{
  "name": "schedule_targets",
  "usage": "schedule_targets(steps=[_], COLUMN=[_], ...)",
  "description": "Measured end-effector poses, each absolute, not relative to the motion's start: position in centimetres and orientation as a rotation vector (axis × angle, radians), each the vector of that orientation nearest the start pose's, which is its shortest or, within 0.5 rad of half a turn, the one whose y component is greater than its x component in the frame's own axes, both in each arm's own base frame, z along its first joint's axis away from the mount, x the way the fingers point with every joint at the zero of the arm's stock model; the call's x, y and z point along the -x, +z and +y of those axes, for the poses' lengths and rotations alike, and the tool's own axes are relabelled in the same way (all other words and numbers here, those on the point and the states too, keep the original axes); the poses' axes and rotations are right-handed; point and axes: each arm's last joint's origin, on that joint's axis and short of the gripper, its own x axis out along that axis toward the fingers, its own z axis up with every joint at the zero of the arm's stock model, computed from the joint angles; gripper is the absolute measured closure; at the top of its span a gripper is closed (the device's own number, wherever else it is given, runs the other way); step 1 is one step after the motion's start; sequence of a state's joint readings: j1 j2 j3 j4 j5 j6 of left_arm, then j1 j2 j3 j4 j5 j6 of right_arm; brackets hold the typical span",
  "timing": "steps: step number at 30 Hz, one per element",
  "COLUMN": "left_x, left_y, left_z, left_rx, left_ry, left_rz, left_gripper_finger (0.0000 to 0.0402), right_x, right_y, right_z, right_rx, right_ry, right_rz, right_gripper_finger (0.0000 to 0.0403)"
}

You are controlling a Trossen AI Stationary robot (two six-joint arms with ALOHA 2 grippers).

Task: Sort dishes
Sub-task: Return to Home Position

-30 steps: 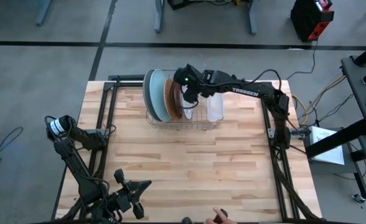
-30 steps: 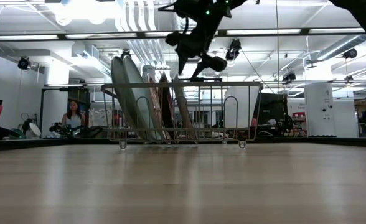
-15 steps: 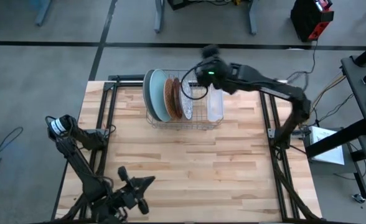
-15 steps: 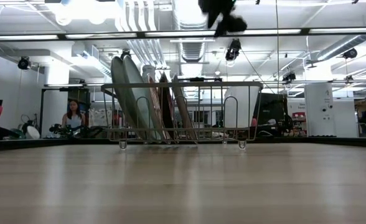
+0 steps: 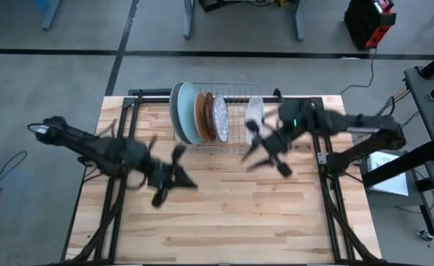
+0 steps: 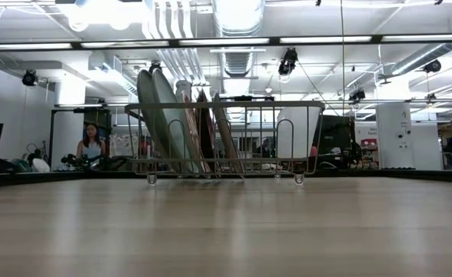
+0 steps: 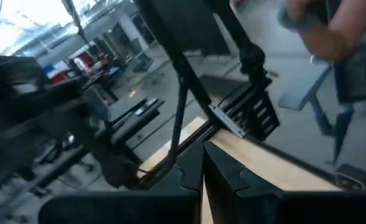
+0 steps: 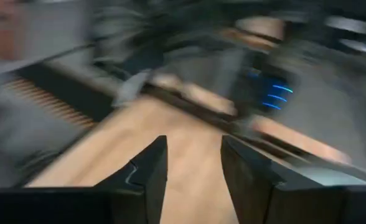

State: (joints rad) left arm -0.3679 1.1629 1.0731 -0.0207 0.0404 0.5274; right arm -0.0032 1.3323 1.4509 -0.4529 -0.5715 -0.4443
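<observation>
Several plates stand on edge in the wire rack (image 5: 232, 140) at the table's far side, their lower rims between its wires. From left to right they are the large grey and pale blue plates (image 5: 183, 112), the orange-and-white one (image 5: 201, 114), the dark red one (image 5: 209, 118) and the silvery-white one (image 5: 221, 118). The low view shows the same plates (image 6: 161, 123) upright in the rack (image 6: 287, 104). My right gripper (image 5: 265, 151) (image 8: 194, 168) hovers open, near and right of the rack. My left gripper (image 5: 174, 179) (image 7: 203, 180) is shut over the table's left middle. Both hold nothing.
A clear plastic tub (image 5: 255, 118) stands on edge at the rack's right end. Bare wood table (image 5: 224, 214) spreads toward the near edge. A person (image 6: 90, 142) sits in the room beyond the table, and another person's arm (image 7: 332, 37) shows in the left wrist view.
My right gripper has risen from over the rack's plates, then swung toward the table's near and right side, clear of the rack. My left arm has swept from the near edge up toward the table's left middle. The plates have stayed upright in the rack.
</observation>
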Motion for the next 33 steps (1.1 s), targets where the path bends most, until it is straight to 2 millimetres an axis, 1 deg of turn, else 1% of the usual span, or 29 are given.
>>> schedule_targets(steps=[1, 3, 6, 8, 11, 13, 15, 16, 17, 19, 21, 23, 24, 26, 30, 33], left_x=[-23.8, -22.5, -19.6, -17.6, -14.6, -13.1, -12.0, -11.6, -11.2, -10.6, -10.2, -10.1, -10.0, -9.8, -8.8, -8.0], left_y=[37.3, 36.9, 36.4, 35.7, 34.3, 33.0, 31.6, 31.0, 30.6, 30.1, 29.9, 29.3, 29.0, 28.1, 27.2, 26.1], left_z=[-8.0, -6.2, -5.4, -5.0, -3.9, -3.3, -2.9, -2.7, -2.4, -1.9, -1.4, -1.0, -0.7, 0.0, 1.0, 1.7], left_rx=[-0.514, -0.510, -0.535, -0.534, -0.513, -0.504, -0.517, -0.530, -0.543, -0.564, -0.571, -0.576, -0.579, -0.588, -0.580, -0.551], left_ry=[-0.410, -0.359, -0.351, -0.333, -0.192, -0.122, -0.103, -0.081, -0.044, 0.043, 0.093, 0.134, 0.188, 0.285, 0.396, 0.462], left_rz=[-0.002, 0.003, -0.042, -0.064, -0.056, -0.057, -0.056, -0.067, -0.083, -0.127, -0.169, -0.144, -0.107, -0.034, 0.009, 0.045], left_gripper_finger=[0.0402, 0.0402, 0.0402, 0.0402, 0.0402, 0.0402, 0.0402, 0.0402, 0.0402, 0.0402, 0.0402, 0.0402, 0.0402, 0.0402, 0.0402, 0.0402], right_x=[-28.2, -28.2, -27.2, -25.9, -23.2, -21.6, -20.0, -19.4, -18.9, -18.6, -18.9, -19.4, -19.6, -19.4, -17.7, -15.8], right_y=[40.9, 39.4, 37.2, 36.6, 36.6, 36.3, 35.8, 35.6, 35.7, 35.3, 34.2, 32.7, 32.1, 31.7, 31.1, 30.7], right_z=[2.7, 5.0, 8.0, 9.4, 10.0, 9.8, 9.3, 9.0, 8.5, 7.4, 6.3, 5.2, 4.7, 3.7, 2.5, 1.8], right_rx=[0.347, 0.376, 0.422, 0.444, 0.447, 0.428, 0.411, 0.408, 0.409, 0.430, 0.463, 0.481, 0.479, 0.462, 0.443, 0.427], right_ry=[0.650, 0.637, 0.591, 0.554, 0.504, 0.497, 0.490, 0.479, 0.452, 0.357, 0.286, 0.287, 0.290, 0.293, 0.352, 0.325], right_rz=[0.170, 0.137, 0.178, 0.196, 0.172, 0.157, 0.109, 0.063, -0.018, -0.173, -0.256, -0.244, -0.221, -0.220, -0.204, -0.210], right_gripper_finger=[0.0290, 0.0304, 0.0325, 0.0338, 0.0356, 0.0365, 0.0372, 0.0375, 0.0378, 0.0384, 0.0389, 0.0394, 0.0396, 0.0400, 0.0402, 0.0403])
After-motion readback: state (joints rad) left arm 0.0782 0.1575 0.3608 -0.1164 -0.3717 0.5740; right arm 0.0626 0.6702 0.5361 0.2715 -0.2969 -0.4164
